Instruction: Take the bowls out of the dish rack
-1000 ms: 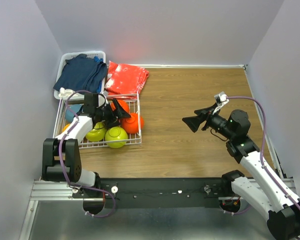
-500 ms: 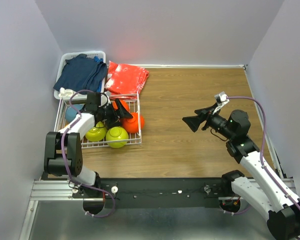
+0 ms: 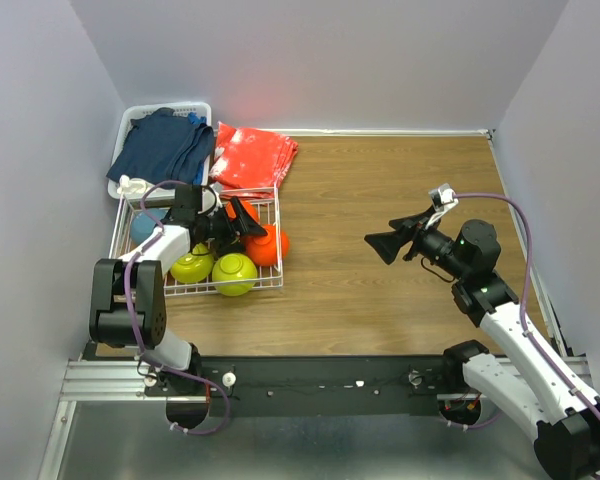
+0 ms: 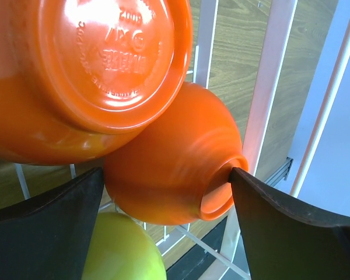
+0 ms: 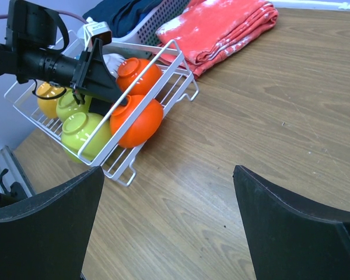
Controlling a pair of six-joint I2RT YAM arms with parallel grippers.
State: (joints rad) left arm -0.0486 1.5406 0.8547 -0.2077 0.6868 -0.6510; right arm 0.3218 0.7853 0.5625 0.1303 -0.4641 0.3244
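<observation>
The left gripper [image 4: 168, 175] stands spread wide around a red-orange bowl [image 4: 169, 157] lying on its side, its tips at the bowl's rim and wall; I cannot tell whether they press. That bowl is glossy and round and could squirt out of a pinch. A 2nd red-orange bowl [image 4: 87, 70] leans on it from 11 o'clock, so a lift may topple it onto the lime green bowl [image 4: 122, 256]. The straddled bowl bulges against the side wire at the 3 o'clock edge of the dish rack [image 5: 141, 87], and a snag could drag the light rack. The right gripper [image 3: 380, 245] hangs wide open and empty at 3 o'clock over the wooden table [image 3: 380, 170]. A red cloth [image 3: 252, 155] lies at the rack's 12 o'clock and a basket [image 3: 170, 106] of blue clothes at 11. Plain pale walls [image 3: 330, 60] close 3 sides.
</observation>
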